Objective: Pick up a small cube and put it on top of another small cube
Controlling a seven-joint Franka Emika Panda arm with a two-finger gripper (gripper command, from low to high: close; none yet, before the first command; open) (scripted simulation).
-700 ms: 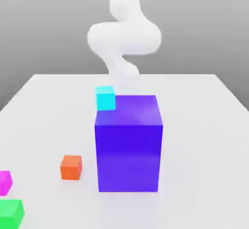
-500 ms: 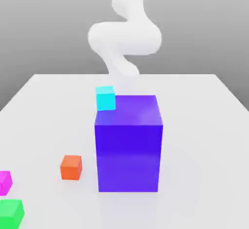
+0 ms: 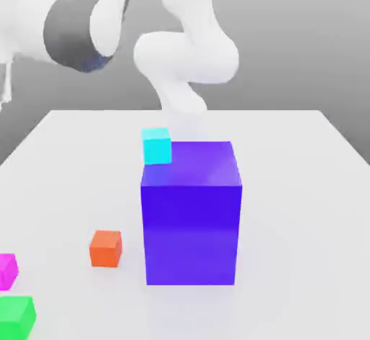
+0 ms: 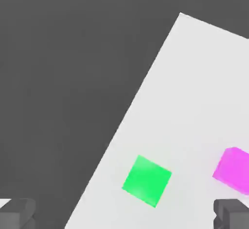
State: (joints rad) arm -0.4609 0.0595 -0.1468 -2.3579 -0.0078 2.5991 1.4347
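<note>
Several small cubes lie on the white table (image 3: 303,187) and the big block: a cyan cube (image 3: 156,146) on top of the big block's far left corner, an orange cube (image 3: 105,249), a magenta cube (image 3: 6,270) and a green cube (image 3: 16,315) at the near left. The arm's wrist (image 3: 72,27) hangs high at the exterior view's upper left, far above the cubes. In the hand view my gripper (image 4: 124,214) is open, its fingertips (image 4: 17,212) wide apart with nothing between them. The green cube (image 4: 146,180) and magenta cube (image 4: 234,169) lie far below it.
A large blue-purple block (image 3: 191,212) stands in the middle of the table, much taller than the small cubes. The green cube sits close to the table's edge (image 4: 121,125), with dark floor beyond it.
The arm's wrist has swung into view at the exterior view's upper left, high over the table's left side. No cube has moved.
</note>
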